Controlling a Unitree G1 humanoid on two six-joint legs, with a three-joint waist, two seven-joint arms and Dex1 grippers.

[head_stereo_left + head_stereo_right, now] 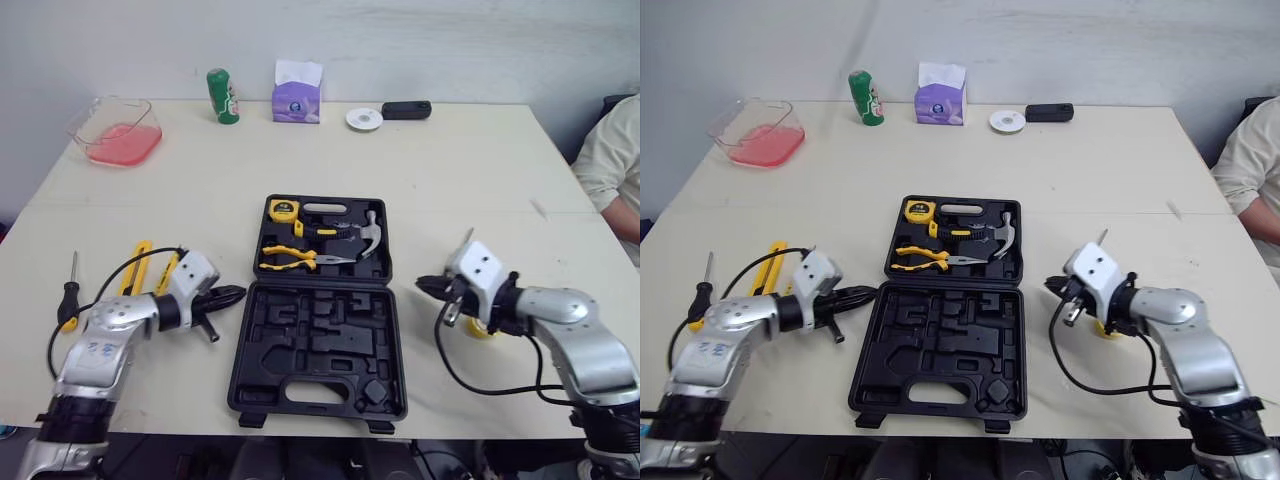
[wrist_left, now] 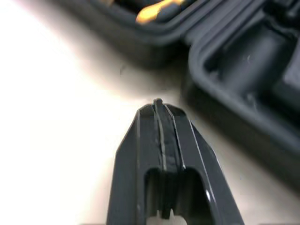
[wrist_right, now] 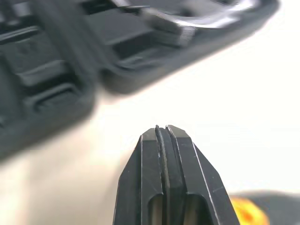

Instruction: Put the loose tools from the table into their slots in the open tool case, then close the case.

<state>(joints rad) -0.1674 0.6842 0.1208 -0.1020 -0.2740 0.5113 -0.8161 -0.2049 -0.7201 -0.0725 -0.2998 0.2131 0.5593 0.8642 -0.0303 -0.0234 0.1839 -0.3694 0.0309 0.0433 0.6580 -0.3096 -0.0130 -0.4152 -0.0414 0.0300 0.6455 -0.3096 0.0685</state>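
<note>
Black tool case (image 1: 318,372) open mid-table, hammer (image 1: 368,238), pliers (image 1: 288,260) and tape measure (image 1: 283,210) in its far half | left gripper (image 1: 236,294) just beside the case's left edge, fingers pressed together, empty | right gripper (image 1: 424,286) near its right edge, fingers likewise together, empty | screwdriver (image 1: 68,296) and yellow tool (image 1: 138,264) loose on the table (image 1: 450,180), left of the left arm.

On the table (image 1: 480,170) the tool case (image 1: 320,360) lies central, a screwdriver (image 1: 69,297) well left, a tissue box (image 1: 297,92) behind.
</note>
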